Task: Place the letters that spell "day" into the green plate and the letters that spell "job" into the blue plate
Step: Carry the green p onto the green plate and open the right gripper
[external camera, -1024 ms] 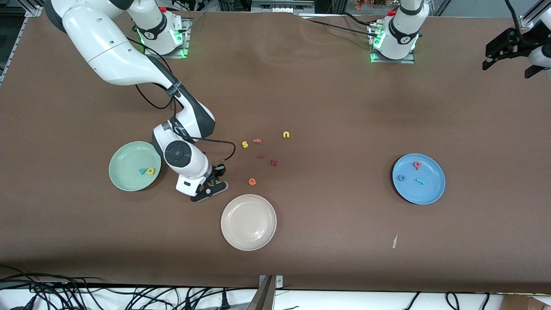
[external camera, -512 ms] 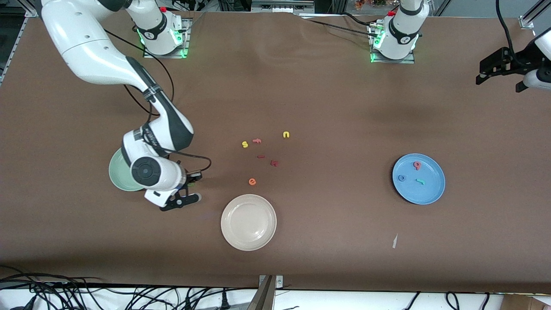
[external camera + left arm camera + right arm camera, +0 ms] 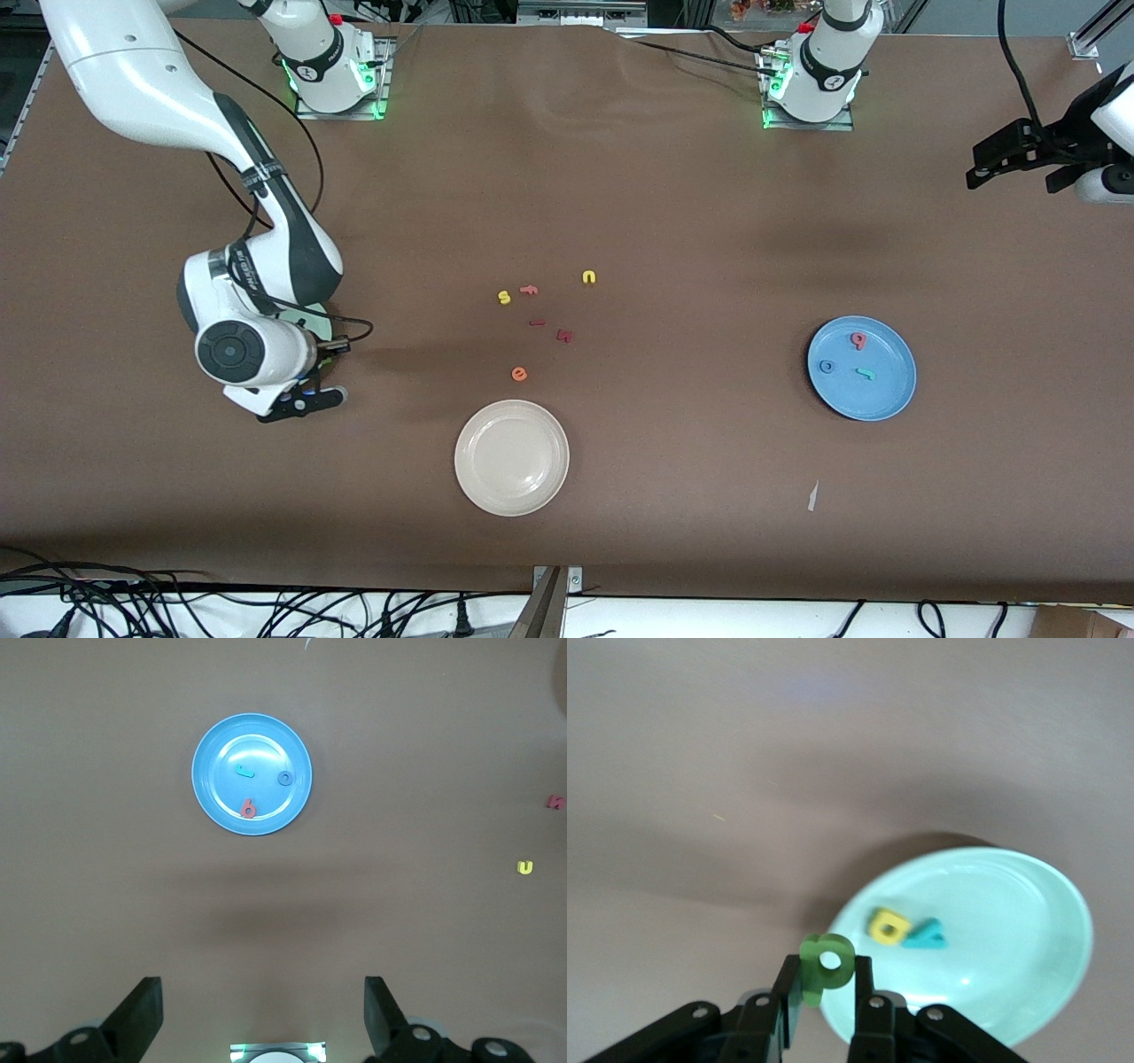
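Note:
My right gripper [image 3: 827, 979] is shut on the dark green "d" [image 3: 827, 966] and hangs over the rim of the green plate [image 3: 1010, 904]. The yellow "a" [image 3: 887, 927] and the teal "y" [image 3: 926, 937] lie side by side in that plate. In the front view the right gripper [image 3: 301, 403] and its wrist hide nearly all of the green plate [image 3: 322, 320]. The blue plate [image 3: 890, 390] holds the salmon "b" [image 3: 858, 338], the blue "o" [image 3: 827, 366] and the teal "j" [image 3: 866, 373]. My left gripper [image 3: 1010, 159] waits open, high at the left arm's end of the table.
A cream-white plate [image 3: 511, 456] lies near the front edge. Loose letters sit mid-table: a yellow "s" [image 3: 504, 298], a salmon "f" [image 3: 530, 289], a yellow "n" [image 3: 589, 277], an orange "e" [image 3: 519, 374] and two dark red pieces [image 3: 563, 335]. A paper scrap [image 3: 812, 496] lies nearer the camera than the blue plate.
My right arm has carried the green "d" from beside the orange "e" toward its own end of the table, to the green plate's rim. The left gripper has drifted slightly.

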